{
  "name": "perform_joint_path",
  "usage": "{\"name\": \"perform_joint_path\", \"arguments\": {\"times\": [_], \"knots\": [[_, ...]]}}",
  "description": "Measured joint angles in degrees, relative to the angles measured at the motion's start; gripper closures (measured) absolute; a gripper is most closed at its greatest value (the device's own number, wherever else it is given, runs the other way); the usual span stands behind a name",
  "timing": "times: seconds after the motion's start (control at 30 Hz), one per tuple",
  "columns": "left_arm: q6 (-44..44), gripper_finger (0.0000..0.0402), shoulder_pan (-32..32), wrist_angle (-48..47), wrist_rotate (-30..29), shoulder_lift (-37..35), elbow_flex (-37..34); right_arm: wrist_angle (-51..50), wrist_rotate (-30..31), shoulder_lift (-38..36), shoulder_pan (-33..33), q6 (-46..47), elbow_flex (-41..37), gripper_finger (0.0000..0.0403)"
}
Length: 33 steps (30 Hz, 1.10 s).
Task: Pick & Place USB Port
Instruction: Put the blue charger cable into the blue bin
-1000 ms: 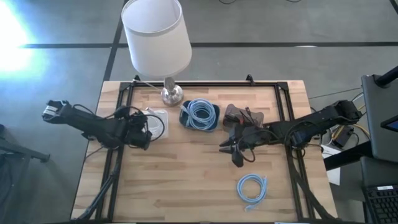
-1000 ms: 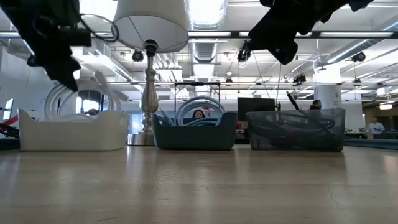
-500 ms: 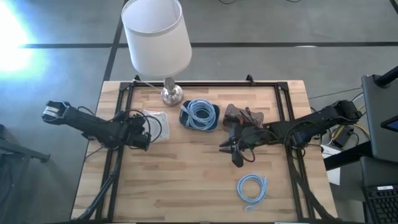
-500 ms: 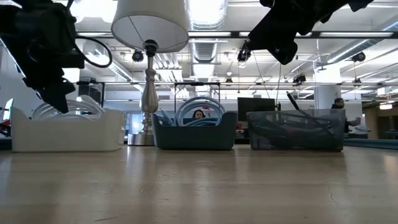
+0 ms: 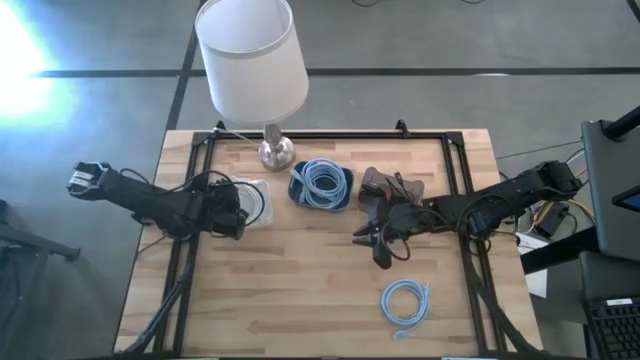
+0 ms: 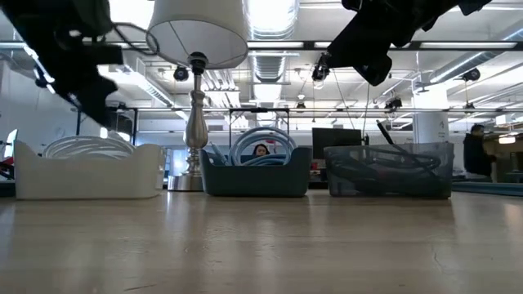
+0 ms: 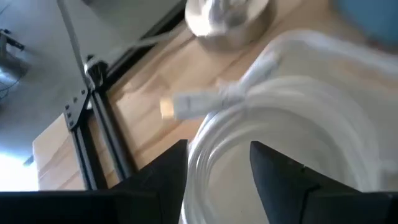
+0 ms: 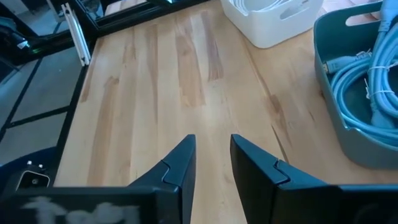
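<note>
USB cable, white, coiled in white bin, L gripper just above it w/ fingers spread, nothing held, R gripper mid-table over bare wood, fingers apart, empty, blue bin w/ blue cable beside lamp.

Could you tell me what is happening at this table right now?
The left gripper, fingers open, hangs over the white bin, where a coiled white USB cable lies. The right gripper hovers empty above bare wood mid-table. A blue cable coil lies loose on the table near its front edge.
</note>
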Motion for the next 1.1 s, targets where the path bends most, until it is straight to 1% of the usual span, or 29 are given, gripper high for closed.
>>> {"name": "perform_joint_path", "arguments": {"times": [0.1, 0.2, 0.27, 0.4, 0.5, 0.6, 0.73, 0.8, 1.1], "knots": [[1.67, 0.0224, -0.01, 1.32, -2.62, 0.0, 2.81, -1.8, -0.04, 0.0, 0.0, 0.02, 0.0, 0.0302], [8.04, 0.0225, -0.04, 6.94, -5.98, 0.0, 5.25, -5.03, -0.04, 0.0, 0.0, 1.34, 0.0, 0.0296], [15.22, 0.0225, -0.04, 13.73, -7.31, 0.0, 5.93, -7.55, -0.04, 0.0, 0.07, 2.82, 0.0, 0.0292], [30.66, 0.0225, -0.04, 32.07, -7.1, 0.13, 5.69, -13.05, -0.68, 0.0, 0.7, 4.98, 0.0, 0.0285], [37.97, 0.0225, -0.04, 42.46, -6.4, 0.9, 5.62, -18.36, -3.27, -0.02, 1.87, 7.43, 0.0, 0.0282], [42.73, 0.0225, -0.02, 48.85, -6.4, 1.52, 5.6, -24.49, -6.1, -0.02, 3.76, 9.63, -0.08, 0.0282], [45.55, 0.0225, 0.0, 51.18, -6.42, 2.01, 5.58, -31.19, -6.27, -0.02, 6.89, 12.46, -0.55, 0.0286], [45.66, 0.0225, 0.02, 51.23, -6.48, 2.25, 5.56, -31.34, -6.27, -0.02, 8.62, 14.7, -1.24, 0.0288], [45.59, 0.0225, 0.34, 51.12, -7.51, 4.75, 5.54, -30.31, -6.08, -0.02, 16.22, 17.7, -3.73, 0.0292]]}}
